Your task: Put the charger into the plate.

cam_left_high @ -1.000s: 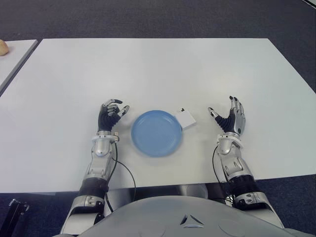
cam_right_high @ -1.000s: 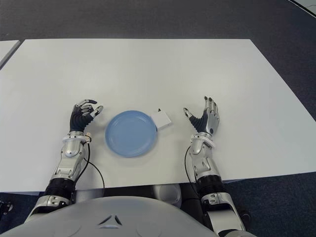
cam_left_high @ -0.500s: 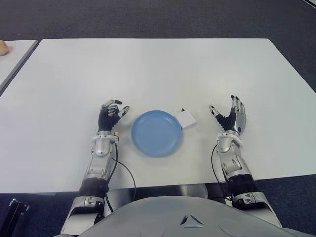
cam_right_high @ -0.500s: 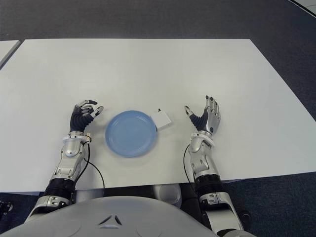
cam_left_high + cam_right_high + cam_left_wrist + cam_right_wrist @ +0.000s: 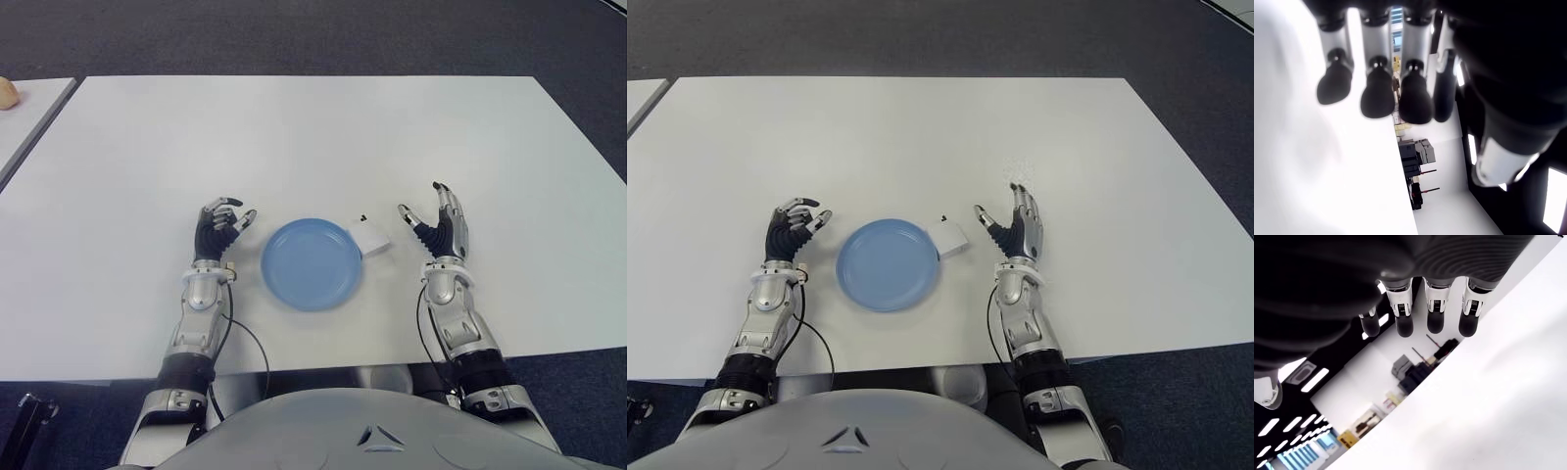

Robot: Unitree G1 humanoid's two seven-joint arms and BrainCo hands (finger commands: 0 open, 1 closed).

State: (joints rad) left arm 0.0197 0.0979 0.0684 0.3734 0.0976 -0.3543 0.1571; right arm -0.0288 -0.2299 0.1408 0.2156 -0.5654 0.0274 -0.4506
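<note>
A white square charger [image 5: 369, 237] lies flat on the white table [image 5: 313, 137], touching the right rim of the round blue plate [image 5: 312, 263]. The plate holds nothing. My right hand [image 5: 436, 223] hovers just right of the charger, fingers spread and upright, holding nothing. Its fingertips [image 5: 1434, 323] show only table and room beyond them in the right wrist view. My left hand [image 5: 221, 224] shows left of the plate with fingers loosely curled and nothing in them.
A second white table [image 5: 24, 117] adjoins at the far left with a small tan object [image 5: 9, 93] on it. Dark carpet [image 5: 313, 34] lies beyond the far edge. Bare tabletop spreads behind and on both sides of the plate.
My right hand has shifted left toward the charger over the last second. The left hand, plate and charger have not moved.
</note>
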